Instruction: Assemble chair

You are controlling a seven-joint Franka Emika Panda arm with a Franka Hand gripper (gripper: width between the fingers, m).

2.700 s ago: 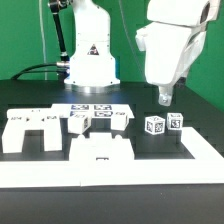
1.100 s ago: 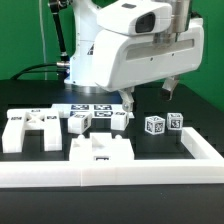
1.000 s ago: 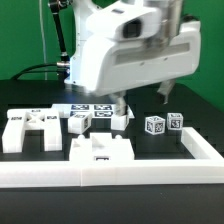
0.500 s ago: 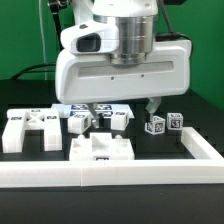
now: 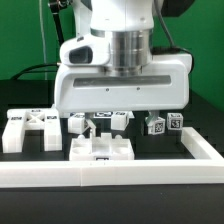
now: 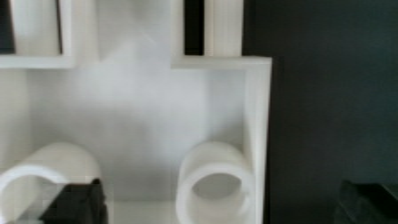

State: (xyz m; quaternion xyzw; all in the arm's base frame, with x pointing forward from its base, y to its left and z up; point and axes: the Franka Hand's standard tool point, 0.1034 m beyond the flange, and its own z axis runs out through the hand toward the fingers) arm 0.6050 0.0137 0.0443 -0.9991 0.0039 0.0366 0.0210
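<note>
The chair parts lie loose on the black table. A boxy white part with raised walls and two tubes lies at the front centre. A blocky piece with legs [image 5: 28, 130] is at the exterior view's left. Two tagged blocks [image 5: 78, 123] [image 5: 122, 120] stand behind the boxy part, and two small tagged cubes [image 5: 155, 125] [image 5: 177, 121] are at the right. My gripper [image 5: 120, 120] hangs open and empty just above the boxy part's far side. In the wrist view the boxy part fills the left two thirds with two rounded openings [image 6: 217, 185], and my dark fingertips [image 6: 71, 203] are wide apart, the left one over it and the right one over the bare table.
A long white border frame [image 5: 120, 176] runs along the front and up the exterior view's right side [image 5: 203, 147]. The robot base [image 5: 75, 50] stands at the back. The marker board is mostly hidden behind my hand.
My gripper has swung from the back right to the centre, turned, and come down over the boxy part. It stays open. No part has moved.
</note>
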